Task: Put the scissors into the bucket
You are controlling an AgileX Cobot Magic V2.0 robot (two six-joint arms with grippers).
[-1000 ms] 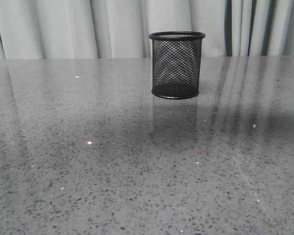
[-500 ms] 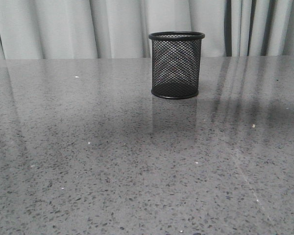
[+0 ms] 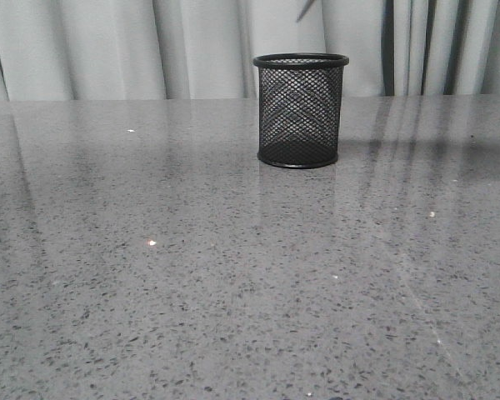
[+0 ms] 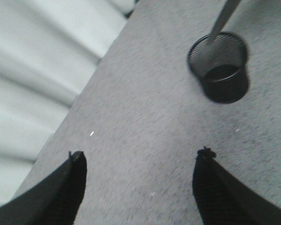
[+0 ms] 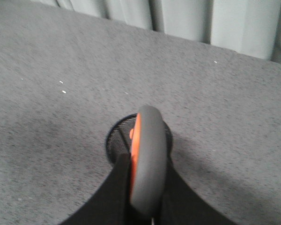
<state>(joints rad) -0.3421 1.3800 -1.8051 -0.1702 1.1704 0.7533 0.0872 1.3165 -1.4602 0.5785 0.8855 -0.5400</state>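
Note:
The bucket [image 3: 300, 111] is a black wire-mesh cup standing upright on the grey table, right of centre and far back. The scissors' dark blade tip [image 3: 305, 10] shows at the top edge of the front view, just above the bucket's rim. In the right wrist view my right gripper [image 5: 147, 161] is shut on the scissors' grey, orange-lined handle [image 5: 150, 138], directly over the bucket [image 5: 113, 138]. In the left wrist view the blade [image 4: 223, 21] points down at the bucket's mouth [image 4: 218, 65]. My left gripper [image 4: 140, 157] is open and empty, well away from the bucket.
The grey speckled table [image 3: 192, 275] stretches wide around the bucket. Pale curtains [image 3: 108, 46] hang behind the table's far edge. Neither arm shows in the front view.
The scissors' blade tip has come into the front view from the top, above the bucket. The broad shadow on the table in front of the bucket has gone. The bucket has not moved.

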